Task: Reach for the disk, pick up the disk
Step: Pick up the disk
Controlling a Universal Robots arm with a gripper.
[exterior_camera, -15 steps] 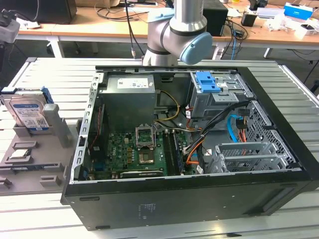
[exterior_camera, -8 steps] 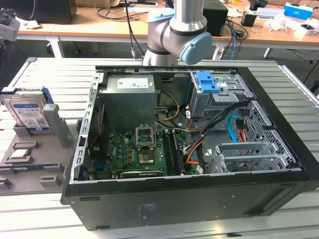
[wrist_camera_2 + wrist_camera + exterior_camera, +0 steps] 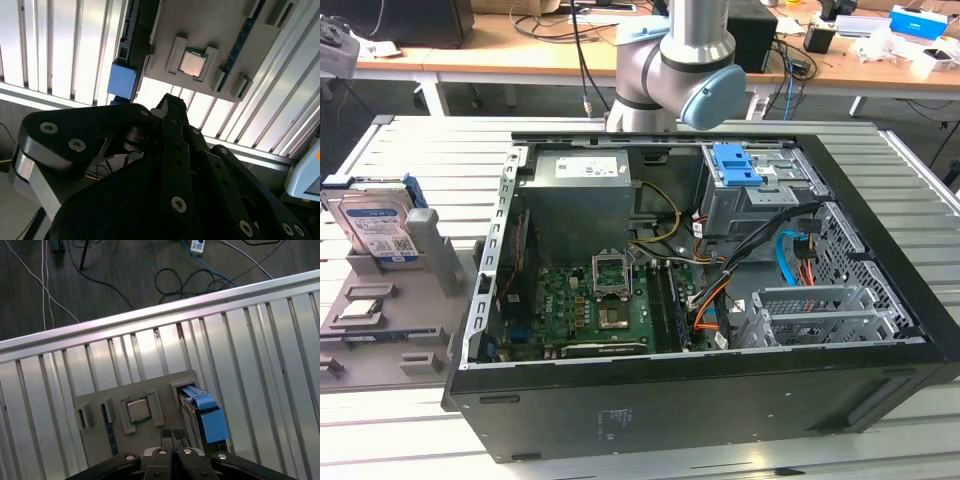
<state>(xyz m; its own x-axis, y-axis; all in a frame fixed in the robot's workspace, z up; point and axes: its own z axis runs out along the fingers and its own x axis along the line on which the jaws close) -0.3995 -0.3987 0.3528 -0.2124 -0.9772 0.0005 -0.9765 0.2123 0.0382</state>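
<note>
The room holds light wooden desks point(image 3: 570, 60) beyond the grey moulded fixture plate point(image 3: 420, 310), loaded with cables and small equipment. In the first wrist view a dark floor point(image 3: 125, 270) with loose black and white cables lies past the table edge nearest the plate.

The work surface is a silver table of ribbed aluminium slats point(image 3: 420, 150), and the plate lies flat on it. In the exterior view, the black open computer tower case point(image 3: 700, 400) lies on its side on the slats, just beside the plate on the exterior view's right. Its green motherboard point(image 3: 595, 300) is exposed.

The silver robot arm with a light-blue joint cap point(image 3: 695, 70) rises behind the case, well apart from the plate.

The disk point(image 3: 380, 225), a rectangular silver metal hard drive with a white-and-blue label and a blue plastic bracket, stands upright on edge in a slot at the plate's far end. In both wrist views it is seen edge-on, blue bracket outward point(image 3: 205, 412) point(image 3: 123, 80).

The black linkage gripper point(image 3: 173, 432) point(image 3: 170, 100) appears over the plate in both wrist views. Its fingers are pressed together with nothing between them. The tips sit near the disk but apart from it.

The small square silver chip point(image 3: 137, 410) point(image 3: 192, 63) point(image 3: 360, 308) rests in a raised pocket of the plate, beside the disk slot.
</note>
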